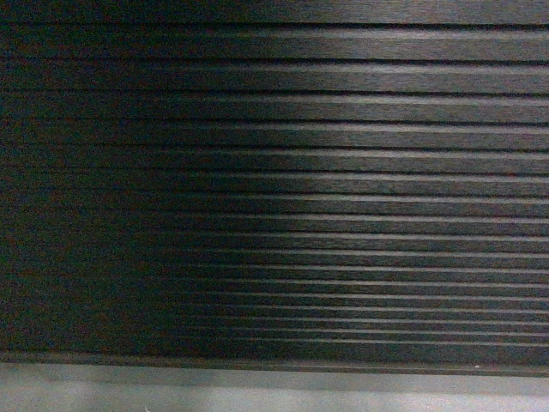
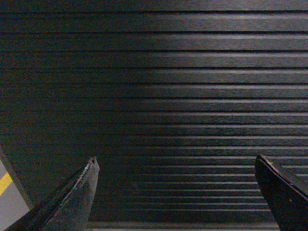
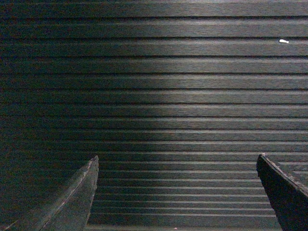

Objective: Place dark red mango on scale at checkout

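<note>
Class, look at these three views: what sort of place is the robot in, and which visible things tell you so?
Probably a shop checkout, though that is a guess: a dark, horizontally ribbed counter front fills every view, a grey floor strip runs below, and yellow floor marking shows.

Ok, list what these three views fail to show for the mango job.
- Dark red mango: in no view; the checkout ribbed front fills each frame.
- Scale: in no view; the counter top lies above every frame's upper edge.
- Left claw: fingers apart and empty, their bases cut off by the bottom edge.
- Right claw: the same, in the right wrist view.
- Small white mark: too small to identify.
- Both arms: absent from the head view.
</note>
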Available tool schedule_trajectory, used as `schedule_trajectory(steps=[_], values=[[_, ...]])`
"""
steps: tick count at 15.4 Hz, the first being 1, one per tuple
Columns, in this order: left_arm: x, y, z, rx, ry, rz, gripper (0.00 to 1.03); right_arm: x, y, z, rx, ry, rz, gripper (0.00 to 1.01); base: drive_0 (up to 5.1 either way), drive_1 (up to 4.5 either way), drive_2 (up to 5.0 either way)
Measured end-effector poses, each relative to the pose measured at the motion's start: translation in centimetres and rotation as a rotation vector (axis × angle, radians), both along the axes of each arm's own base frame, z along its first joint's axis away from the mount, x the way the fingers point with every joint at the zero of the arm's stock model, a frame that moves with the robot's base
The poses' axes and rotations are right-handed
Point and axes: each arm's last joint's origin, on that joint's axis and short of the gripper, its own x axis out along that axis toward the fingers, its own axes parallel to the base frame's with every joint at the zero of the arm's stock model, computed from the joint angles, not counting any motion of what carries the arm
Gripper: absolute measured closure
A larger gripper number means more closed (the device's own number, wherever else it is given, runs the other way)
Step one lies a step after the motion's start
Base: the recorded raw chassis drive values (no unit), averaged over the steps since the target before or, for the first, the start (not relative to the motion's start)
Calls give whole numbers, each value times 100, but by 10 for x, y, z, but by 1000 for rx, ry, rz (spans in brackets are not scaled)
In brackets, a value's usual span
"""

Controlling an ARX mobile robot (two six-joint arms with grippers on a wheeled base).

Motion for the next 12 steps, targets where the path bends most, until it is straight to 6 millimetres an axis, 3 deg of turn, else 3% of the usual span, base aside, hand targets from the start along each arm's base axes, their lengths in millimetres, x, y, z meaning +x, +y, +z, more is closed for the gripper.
schedule_trajectory(steps=[12], values=[[0,0,0,3,0,0,5,0,0,0,1,0,-1,3,0,0,0]])
